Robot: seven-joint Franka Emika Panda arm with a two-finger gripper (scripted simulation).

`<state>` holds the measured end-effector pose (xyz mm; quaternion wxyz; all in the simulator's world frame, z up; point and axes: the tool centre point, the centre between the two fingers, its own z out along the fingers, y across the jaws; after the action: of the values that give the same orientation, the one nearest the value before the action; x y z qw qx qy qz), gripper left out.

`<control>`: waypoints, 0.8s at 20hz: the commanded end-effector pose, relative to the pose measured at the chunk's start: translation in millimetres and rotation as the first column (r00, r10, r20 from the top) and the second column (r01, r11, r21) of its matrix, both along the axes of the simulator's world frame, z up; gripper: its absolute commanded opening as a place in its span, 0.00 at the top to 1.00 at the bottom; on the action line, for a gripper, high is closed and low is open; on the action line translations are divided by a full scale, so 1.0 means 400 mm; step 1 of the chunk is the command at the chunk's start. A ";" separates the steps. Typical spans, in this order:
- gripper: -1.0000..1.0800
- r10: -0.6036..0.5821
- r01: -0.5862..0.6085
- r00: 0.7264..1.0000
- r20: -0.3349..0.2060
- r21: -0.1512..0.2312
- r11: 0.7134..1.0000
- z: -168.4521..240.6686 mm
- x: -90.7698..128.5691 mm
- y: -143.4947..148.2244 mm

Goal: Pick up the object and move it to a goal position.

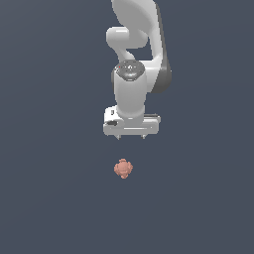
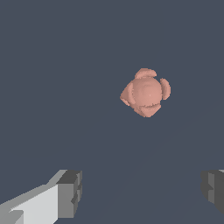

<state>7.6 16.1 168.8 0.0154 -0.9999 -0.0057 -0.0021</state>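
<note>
Pincer (image 2: 142, 194) stands wide open and empty, its two fingertips (image 2: 70, 192) well apart and touching nothing. Beyond it, the object (image 2: 145, 92) lies alone on the dark tabletop (image 1: 49, 198), not yet between the jaws. Small and knobbly, it looks light and rigid; gripping across its round middle seems safest, since the lumps could slip.

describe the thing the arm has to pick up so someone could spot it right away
Start at the white robot arm and its gripper, open and empty. Just below it in the exterior view lies the object, apart from the fingers. It is small, salmon-pink, knobbly, the only coloured thing on the dark grey surface.
</note>
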 end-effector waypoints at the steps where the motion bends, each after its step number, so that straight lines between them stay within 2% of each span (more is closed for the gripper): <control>1: 0.04 0.000 0.000 1.000 0.000 0.000 1.000 0.000 0.000 0.000; 9: 0.04 0.035 -0.036 0.999 0.028 0.029 0.999 0.025 0.012 0.086; 16: 0.04 0.037 -0.037 0.999 0.029 0.029 0.999 0.025 0.012 0.087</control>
<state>12.3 51.0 178.9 0.0300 -0.9991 -0.0246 -0.0160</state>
